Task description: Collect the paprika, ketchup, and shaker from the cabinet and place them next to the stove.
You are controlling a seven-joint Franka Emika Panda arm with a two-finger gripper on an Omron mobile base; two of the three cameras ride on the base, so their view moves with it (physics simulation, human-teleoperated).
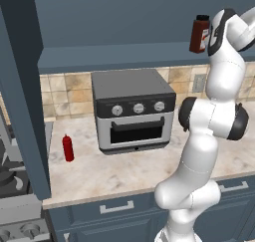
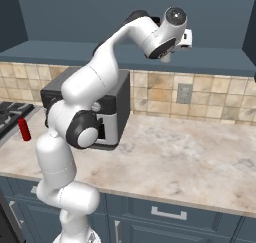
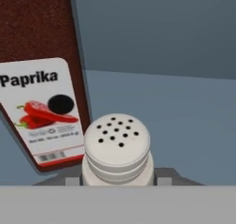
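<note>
The shaker point(image 3: 117, 147), small and white with a holed round top, stands on the cabinet point(image 1: 124, 57) shelf, low and centre in the hand view. My gripper point(image 3: 117, 178) is shut on the shaker, and its fingers show on either side of it. The paprika point(image 3: 41, 80), a dark reddish-brown jar with a pale label, stands just left of the shaker; in the left base view the paprika point(image 1: 200, 34) sits on the shelf beside my arm. The ketchup point(image 1: 68, 147), a slim red bottle, stands on the counter close to the stove point(image 1: 15, 206). In the right base view the ketchup point(image 2: 23, 128) is at the far left.
A silver toaster oven point(image 1: 132, 111) stands on the marble counter point(image 1: 124, 171) under the shelf, right of the ketchup. A dark cabinet side panel point(image 1: 25, 111) rises between stove and counter. Blue drawers point(image 1: 117, 208) run below the counter edge.
</note>
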